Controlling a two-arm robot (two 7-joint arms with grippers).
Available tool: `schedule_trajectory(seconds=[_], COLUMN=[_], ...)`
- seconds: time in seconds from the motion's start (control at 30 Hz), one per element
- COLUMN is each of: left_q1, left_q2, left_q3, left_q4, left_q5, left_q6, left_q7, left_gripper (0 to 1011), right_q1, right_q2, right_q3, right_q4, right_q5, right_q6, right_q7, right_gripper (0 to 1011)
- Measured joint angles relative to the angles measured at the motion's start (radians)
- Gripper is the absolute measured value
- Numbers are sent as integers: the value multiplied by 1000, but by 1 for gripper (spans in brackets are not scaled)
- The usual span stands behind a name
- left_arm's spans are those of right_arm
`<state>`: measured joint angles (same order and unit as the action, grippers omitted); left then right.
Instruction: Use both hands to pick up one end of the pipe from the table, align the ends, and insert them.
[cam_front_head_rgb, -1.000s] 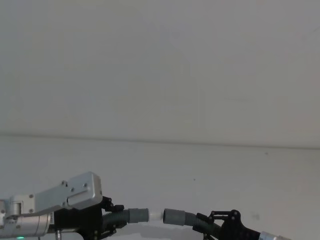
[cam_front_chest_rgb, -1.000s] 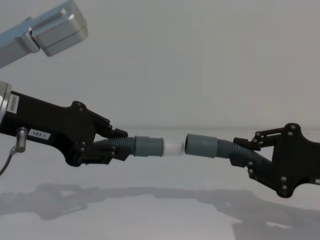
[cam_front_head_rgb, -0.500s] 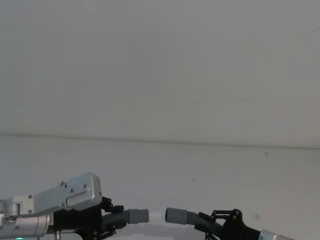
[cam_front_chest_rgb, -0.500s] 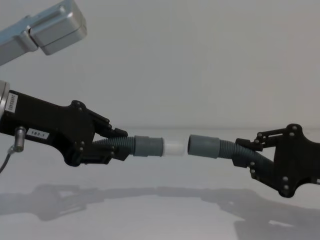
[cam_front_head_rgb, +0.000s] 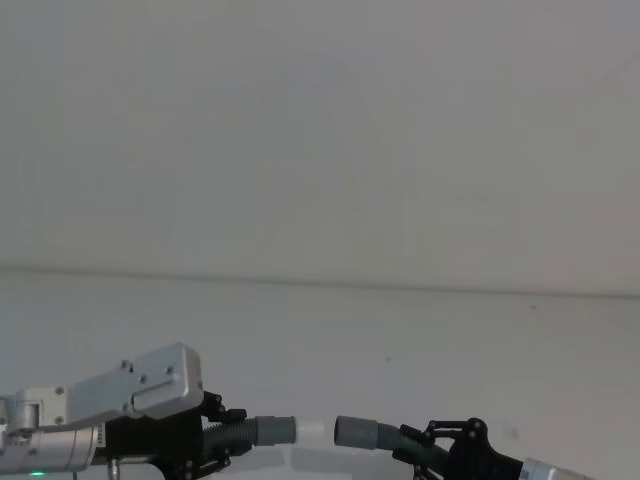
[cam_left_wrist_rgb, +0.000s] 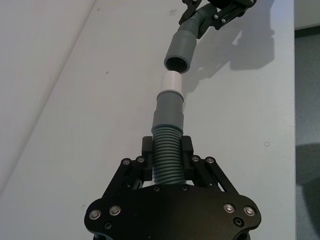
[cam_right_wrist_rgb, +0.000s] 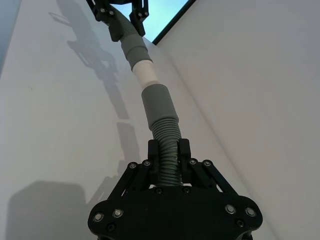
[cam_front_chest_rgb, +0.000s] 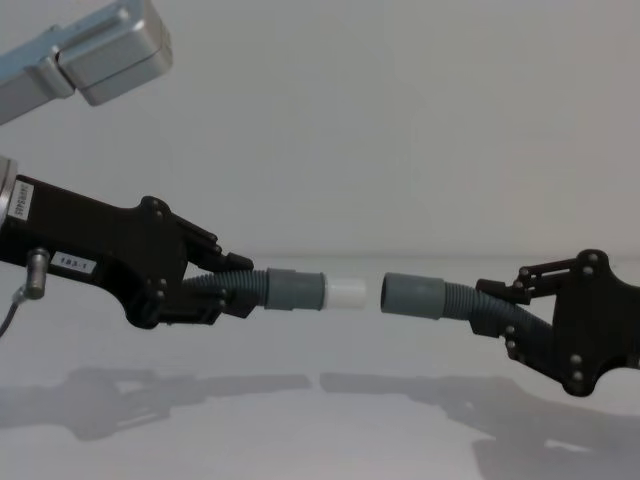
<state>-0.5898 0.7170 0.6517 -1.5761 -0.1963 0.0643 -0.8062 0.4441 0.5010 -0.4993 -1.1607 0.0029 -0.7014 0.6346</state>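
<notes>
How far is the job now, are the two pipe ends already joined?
Not yet. Done: the left claw grips one pipe piece, the right claw grips the other, both lifted off the table. In hand: the white tip faces the wide cuff, roughly aligned, a small gap between. Left: push them together.

Right gripper (cam_front_head_rgb: 440, 452) body cut off by head view's bottom edge; left gripper (cam_front_chest_rgb: 215, 285) arm cropped at chest view's left edge.

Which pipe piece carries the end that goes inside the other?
Above the table, two end effectors face each other, each holding a ribbed grey pipe piece. Take the piece in the left end effector. Its cuff ends in a narrower white tip; the right piece ends in a plain grey open cuff.
</notes>
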Motion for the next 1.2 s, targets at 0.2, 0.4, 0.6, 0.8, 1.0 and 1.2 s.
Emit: schedule_trajectory(seconds=[0.2,0.4,0.6,0.8,1.0,1.2], left_q1=[-8,-17,-24,-29,-35,-39], left_q2=[-1,-2,-5,-9,-14,-17], left_q3=[4,10,15,20,24,28], left_q4=[2,7,14,20,27,32], left_q5=[1,2,0,-1,-3,-3], left_q6=[0,-1,-3,-6,-10,-13], left_q7=[-7,-13,-18,-20,-23,-24], left_gripper=[292,292,292,292,292,292], right_q1=[2,4,7,10,14,19], right_q2=[0,-1,-3,-6,-9,-13], right_q3=[-3,-5,-7,-9,-10,-12], right_q4=[2,4,7,12,16,22], right_q5=[3,4,4,5,7,10], right_q6=[0,0,0,0,-2,-4], right_q7=[5,6,7,8,10,12], right_gripper=[213,214,214,214,214,213])
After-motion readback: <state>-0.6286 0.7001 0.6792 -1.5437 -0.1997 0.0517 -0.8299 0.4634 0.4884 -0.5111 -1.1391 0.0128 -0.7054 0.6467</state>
